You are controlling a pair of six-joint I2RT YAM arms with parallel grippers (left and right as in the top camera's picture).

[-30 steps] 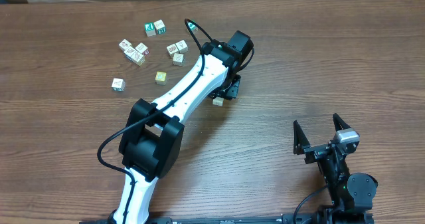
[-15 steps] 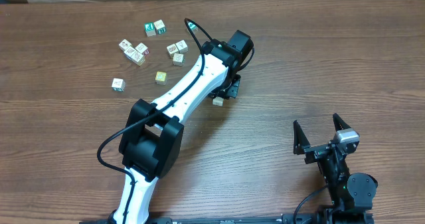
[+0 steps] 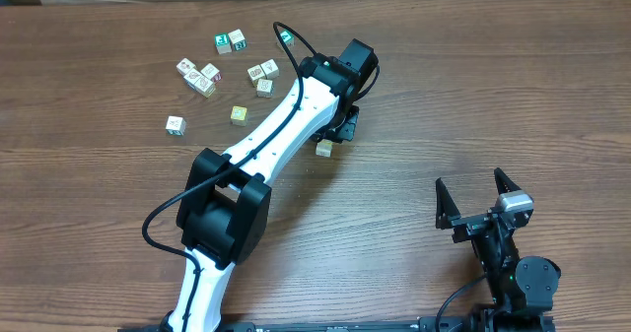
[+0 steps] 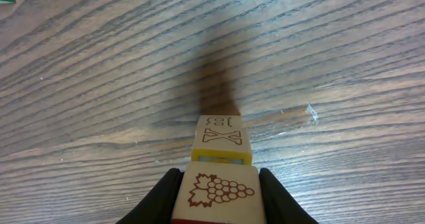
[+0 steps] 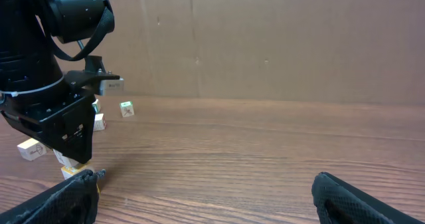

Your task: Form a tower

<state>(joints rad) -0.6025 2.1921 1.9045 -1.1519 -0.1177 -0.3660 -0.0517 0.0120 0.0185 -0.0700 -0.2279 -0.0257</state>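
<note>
1. Two picture cubes make up the tower [image 3: 323,148] so far. It stands near the middle of the tabletop [image 3: 513,86], under the tip of the left arm.
2. The left hand [image 4: 218,176] is narrowed onto the upper one, the grape cube [image 4: 218,191]. Its black fingers [image 4: 159,201] lie against both side faces.
3. Directly beneath is the X cube [image 4: 222,136], yellow-edged and resting on the wood. The two look roughly in line from the wrist view. It cannot be told whether the grape cube's full weight already rests on the lower one.
4. The step in hand appears to be seating the second storey of the tower.
5. The next move likely calls for a gentle spreading of the fingers. A straight lift should follow, so that neither pad drags the top cube sideways.
6. After that, the loose cubes [image 3: 209,76] at about 10 o'clock from the tower are the likely supply for a third storey.
7. The right hand [image 3: 469,182] is spread wide and holds nothing. It sits well apart from the tower, at about 4 o'clock.
</note>
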